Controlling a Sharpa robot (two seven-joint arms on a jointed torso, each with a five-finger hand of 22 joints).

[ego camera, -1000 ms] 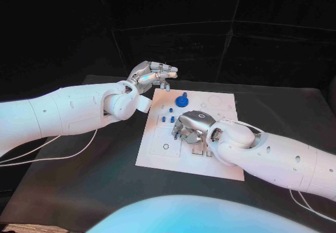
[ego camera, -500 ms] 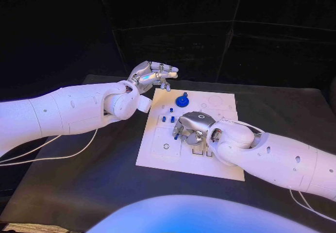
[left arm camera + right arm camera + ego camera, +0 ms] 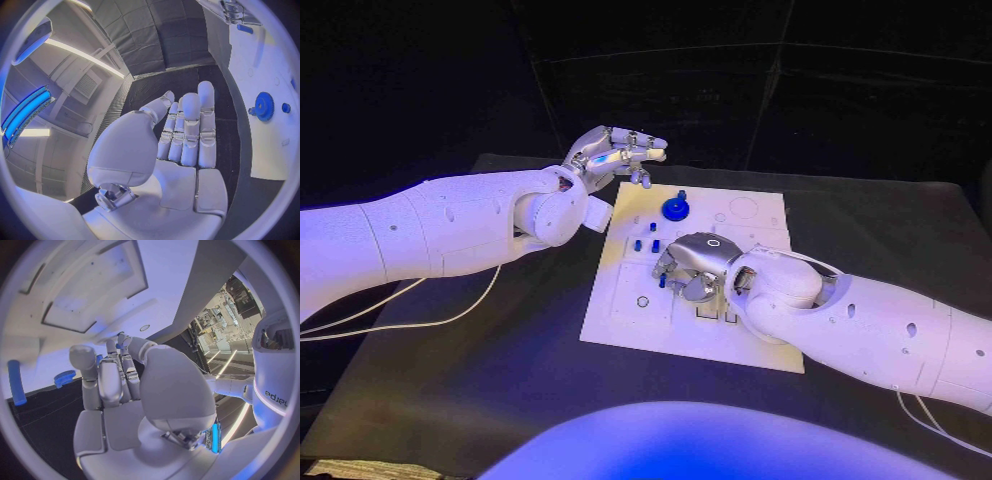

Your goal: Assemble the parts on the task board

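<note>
The white task board (image 3: 629,322) lies in the middle of the table. My right hand (image 3: 689,268) hovers over its centre with fingers curled down. A small blue part (image 3: 662,283) shows at its fingertips (image 3: 119,346). A blue gear (image 3: 675,208) stands near the far edge, and it is also seen from the left wrist (image 3: 264,106) and the right wrist (image 3: 64,377). Small blue pegs (image 3: 643,243) stand left of the right hand. My left hand (image 3: 610,152) hovers above the far left corner with straight fingers (image 3: 190,127), holding nothing.
A blue peg stands on the board beside the gear. Black table (image 3: 473,340) surrounds the board on all sides. White cables (image 3: 430,318) trail under my left arm. My right forearm (image 3: 877,325) crosses the board's right edge.
The right hand's fingers have shifted slightly over the board's middle. The left hand has stayed where it was.
</note>
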